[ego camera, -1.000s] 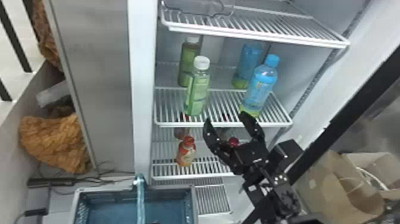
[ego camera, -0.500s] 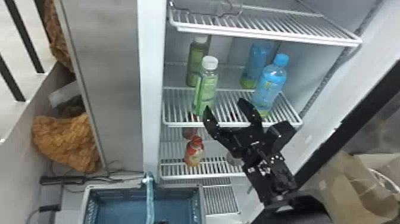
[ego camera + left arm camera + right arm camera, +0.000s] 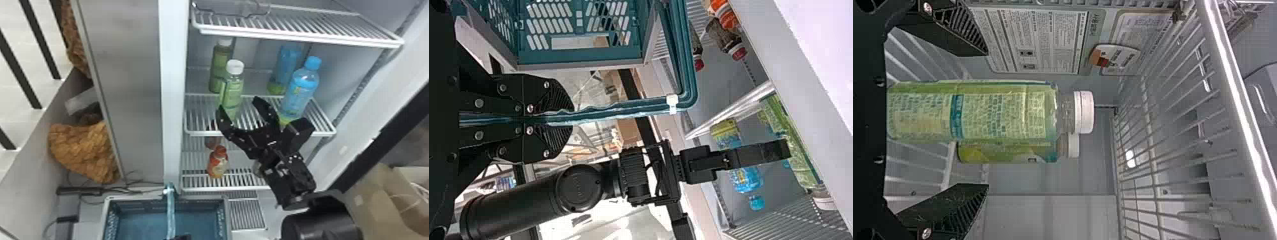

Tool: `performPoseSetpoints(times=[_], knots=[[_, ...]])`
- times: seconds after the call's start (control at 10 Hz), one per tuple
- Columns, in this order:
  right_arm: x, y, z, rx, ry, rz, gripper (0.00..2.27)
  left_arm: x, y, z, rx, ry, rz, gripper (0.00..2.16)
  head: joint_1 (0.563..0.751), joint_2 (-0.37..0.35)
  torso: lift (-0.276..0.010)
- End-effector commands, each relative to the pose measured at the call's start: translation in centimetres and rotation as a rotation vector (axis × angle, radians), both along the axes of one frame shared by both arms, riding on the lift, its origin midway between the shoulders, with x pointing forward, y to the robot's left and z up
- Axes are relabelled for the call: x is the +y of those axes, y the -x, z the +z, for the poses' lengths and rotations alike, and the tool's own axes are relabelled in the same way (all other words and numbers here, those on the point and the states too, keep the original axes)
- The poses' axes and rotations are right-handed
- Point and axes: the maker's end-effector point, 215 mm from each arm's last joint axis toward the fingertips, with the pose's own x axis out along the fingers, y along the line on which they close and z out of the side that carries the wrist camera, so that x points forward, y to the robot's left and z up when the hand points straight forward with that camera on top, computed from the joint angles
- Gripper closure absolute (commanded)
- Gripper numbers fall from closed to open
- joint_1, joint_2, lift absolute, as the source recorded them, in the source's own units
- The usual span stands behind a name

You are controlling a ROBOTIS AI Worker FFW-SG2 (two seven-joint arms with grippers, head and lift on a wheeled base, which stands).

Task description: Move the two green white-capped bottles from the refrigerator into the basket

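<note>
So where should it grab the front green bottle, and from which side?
Probably best around the labelled body of the front bottle, below its white cap, coming in level from the open front of the shelf. The bottle stands upright, and its straight-sided body should give the jaws an even hold. The other green bottle stands behind.

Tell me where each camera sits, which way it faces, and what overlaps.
Head view: on the head, facing forward and down at the refrigerator and basket; the right arm shows.
Left wrist view: on that wrist, looking past the left claw, shut on the basket handle; the right arm shows beyond.
Right wrist view: on that wrist, looking past the open right claw at the front green bottle and rear green bottle.
Head and left wrist views share the basket.
</note>
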Motion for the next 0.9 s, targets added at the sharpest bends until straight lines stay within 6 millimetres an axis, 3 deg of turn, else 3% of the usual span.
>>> performPoseSetpoints(times=[0.0, 0.3, 0.5, 0.6, 0.7, 0.8], knots=[[0.5, -1.0, 0.4, -0.009, 0.010, 0.007, 0.09, -0.1, 0.0, 0.0, -0.001, 0.002, 0.000, 1.20, 0.695, -0.168, -0.004], [0.6, -3.5, 0.6, -0.016, 0.023, 0.001, 0.10, -0.1, -0.2, 0.1, -0.006, 0.000, -0.001, 1.20, 0.695, -0.154, -0.004], [1.7, -4.7, -0.3, 0.008, -0.002, 0.023, 0.14, 0.1, -0.4, 0.2, -0.012, -0.002, 0.002, 1.20, 0.695, -0.150, -0.004], [2.4, -4.9, -0.4, 0.013, -0.003, 0.039, 0.38, 0.1, -0.4, 0.2, -0.012, -0.002, 0.002, 1.20, 0.695, -0.142, -0.004], [3.0, -4.8, -0.1, 0.010, -0.007, 0.049, 0.75, -0.1, -0.4, 0.3, -0.013, -0.002, -0.002, 1.20, 0.695, -0.130, -0.004], [3.2, -4.7, 0.0, 0.012, -0.003, 0.052, 0.80, -0.2, -0.3, 0.3, -0.012, -0.003, -0.006, 1.20, 0.695, -0.120, -0.004]])
